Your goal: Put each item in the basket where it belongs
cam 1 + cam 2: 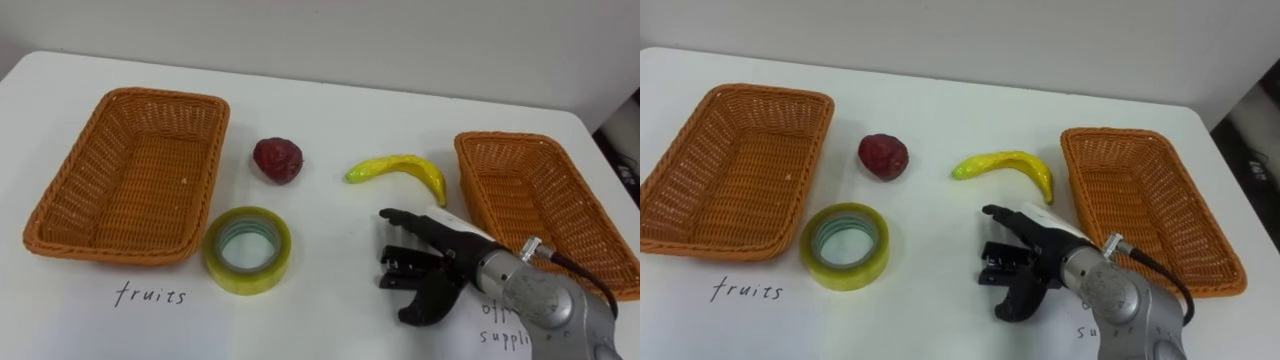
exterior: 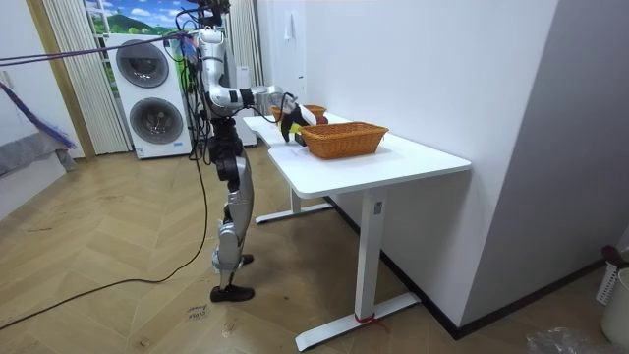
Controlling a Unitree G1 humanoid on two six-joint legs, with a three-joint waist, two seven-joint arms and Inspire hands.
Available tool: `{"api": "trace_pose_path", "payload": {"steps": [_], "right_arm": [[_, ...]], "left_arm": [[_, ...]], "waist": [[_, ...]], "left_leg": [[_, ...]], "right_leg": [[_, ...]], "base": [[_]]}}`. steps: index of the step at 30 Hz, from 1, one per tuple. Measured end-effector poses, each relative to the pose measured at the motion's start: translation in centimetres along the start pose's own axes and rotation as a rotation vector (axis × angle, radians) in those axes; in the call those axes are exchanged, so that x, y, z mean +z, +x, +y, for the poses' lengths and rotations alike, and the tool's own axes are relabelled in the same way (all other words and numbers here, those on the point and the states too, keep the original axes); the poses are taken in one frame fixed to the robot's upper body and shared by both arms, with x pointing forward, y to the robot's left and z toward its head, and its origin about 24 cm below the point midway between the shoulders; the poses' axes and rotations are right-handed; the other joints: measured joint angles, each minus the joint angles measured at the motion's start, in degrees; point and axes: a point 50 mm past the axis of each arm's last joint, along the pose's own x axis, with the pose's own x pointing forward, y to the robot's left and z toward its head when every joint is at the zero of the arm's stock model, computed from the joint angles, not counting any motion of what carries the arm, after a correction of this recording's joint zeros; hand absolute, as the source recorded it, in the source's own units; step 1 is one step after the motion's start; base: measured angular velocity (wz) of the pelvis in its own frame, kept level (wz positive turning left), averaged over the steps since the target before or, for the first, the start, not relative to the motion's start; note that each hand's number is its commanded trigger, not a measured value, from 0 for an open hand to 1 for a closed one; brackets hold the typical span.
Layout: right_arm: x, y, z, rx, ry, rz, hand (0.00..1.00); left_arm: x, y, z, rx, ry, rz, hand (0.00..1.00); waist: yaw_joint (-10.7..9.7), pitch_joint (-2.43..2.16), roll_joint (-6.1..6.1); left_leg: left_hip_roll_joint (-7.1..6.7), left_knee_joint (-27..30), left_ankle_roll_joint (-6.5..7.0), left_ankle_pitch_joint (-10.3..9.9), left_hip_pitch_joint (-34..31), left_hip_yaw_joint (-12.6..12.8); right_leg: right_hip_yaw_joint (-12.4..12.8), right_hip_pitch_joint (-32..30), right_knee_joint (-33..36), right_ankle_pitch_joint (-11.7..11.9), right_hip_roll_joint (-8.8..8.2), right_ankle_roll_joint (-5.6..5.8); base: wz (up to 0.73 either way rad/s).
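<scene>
- Black item (image 1: 400,268), perhaps a stapler, lies on the worktop (image 1: 330,110) below the banana (image 1: 400,168), left of the right basket (image 1: 525,190)
- Right hand (image 1: 452,236) hangs over it; fingers (image 1: 400,216) straight beyond its far side, thumb spread on its near side; released, no grip yet; contact cannot be told
- Its long axis runs roughly left-right, along the fingers; closing would probably pinch its short width
- Tape (image 1: 248,250) and red fruit (image 1: 277,159) lie nearer the left basket (image 1: 130,170)
- Eye views show the fingers; the room view shows the robot standing at the worktop's edge, arm stretched out
</scene>
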Motion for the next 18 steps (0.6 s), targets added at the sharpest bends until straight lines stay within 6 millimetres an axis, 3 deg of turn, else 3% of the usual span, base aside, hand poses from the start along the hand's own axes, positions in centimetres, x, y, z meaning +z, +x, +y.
{"api": "trace_pose_path", "payload": {"steps": [18], "right_arm": [[-0.04, 0.03, 0.02, 0.001, -0.001, 0.004, 0.0]], "left_arm": [[0.05, -0.02, 0.1, 0.006, -0.001, 0.002, 0.0]], "waist": [[-0.06, 0.02, 0.07]], "left_leg": [[0.02, -0.24, 0.0, 0.0, 0.13, 0.06]], "right_leg": [[0.13, 0.03, 0.01, 0.01, 0.05, -0.01]], "base": [[0.0]]}}
